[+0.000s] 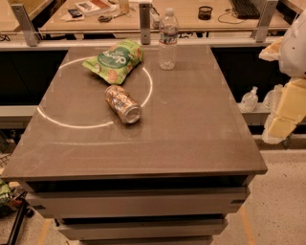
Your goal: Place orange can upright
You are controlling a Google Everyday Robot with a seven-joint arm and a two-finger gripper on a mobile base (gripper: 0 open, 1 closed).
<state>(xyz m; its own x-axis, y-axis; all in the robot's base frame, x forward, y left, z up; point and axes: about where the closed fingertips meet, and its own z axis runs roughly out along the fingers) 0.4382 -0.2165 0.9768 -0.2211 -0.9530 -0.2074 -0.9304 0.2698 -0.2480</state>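
A: Where's the orange can (123,104)?

B: It lies on its side on the bench (191,134), left of the middle. One silver end faces the near right, the other end points back toward the green snack bag (114,61). It isn't upright.

A: Is it touching the bag?

B: No. The bag lies flat just behind it, with a small gap between them. A clear plastic water bottle (168,40) stands upright near the far edge, to the right of the bag and well apart from the can.

A: And the pale ring (62,122)?

B: That's a thin white circle on the bench top. The can lies across its near right arc. The bag lies across its far arc, and the bottle is outside it.

A: Pincer (283,117)?

B: It's at the right edge of the view, off the bench and beyond its right side, with pale yellow parts below a white arm section. It's well apart from the can. It is open, and nothing is visibly in its hold.

A: Anything else?

B: A small clear pump bottle (249,100) sits on a low ledge to the right, behind the pincer. A keyboard (246,7) lies on the desk at the back.
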